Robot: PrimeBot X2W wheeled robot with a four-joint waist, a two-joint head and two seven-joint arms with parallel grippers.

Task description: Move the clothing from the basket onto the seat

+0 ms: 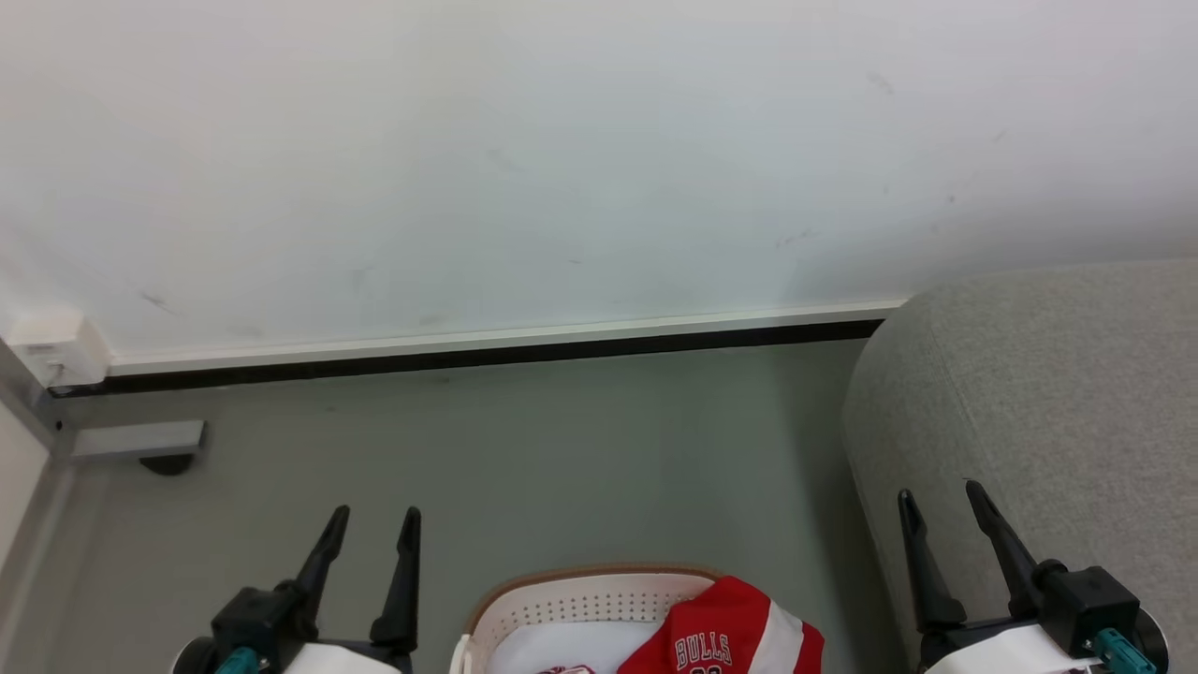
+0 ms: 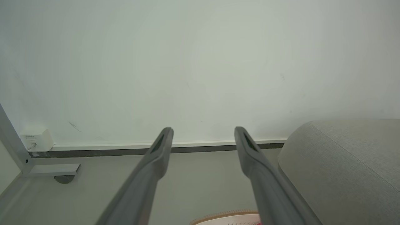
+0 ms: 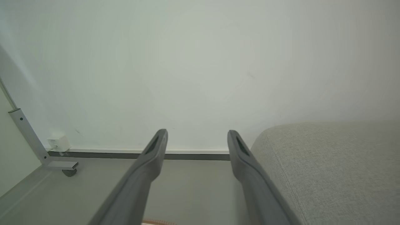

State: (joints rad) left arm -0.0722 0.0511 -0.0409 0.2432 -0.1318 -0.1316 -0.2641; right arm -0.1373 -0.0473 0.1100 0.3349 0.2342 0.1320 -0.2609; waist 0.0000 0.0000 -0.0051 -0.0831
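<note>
Filling the top half of head view: white wall, meeting grey floor at a dark baseboard strip. Seat, light grey woven fabric with a rounded corner, sits at 3-4 o'clock. Basket, cream with small holes and a tan rim, is on the floor at 6 o'clock, cut by the frame edge, with a strip of floor between it and the seat. Clothing: red piece lettered "BULLS" with a white stripe, draped over the basket's right rim; a scrap more red-and-white is inside at the bottom edge. Left gripper at 7 o'clock, fingers spread, empty; clothing lies toward 4 o'clock from them, apart. Right gripper at 5 o'clock, in front of the seat's edge, fingers spread, empty; clothing toward 8 o'clock from them, apart, nothing touching. Small white wall box at 9 o'clock.
</note>
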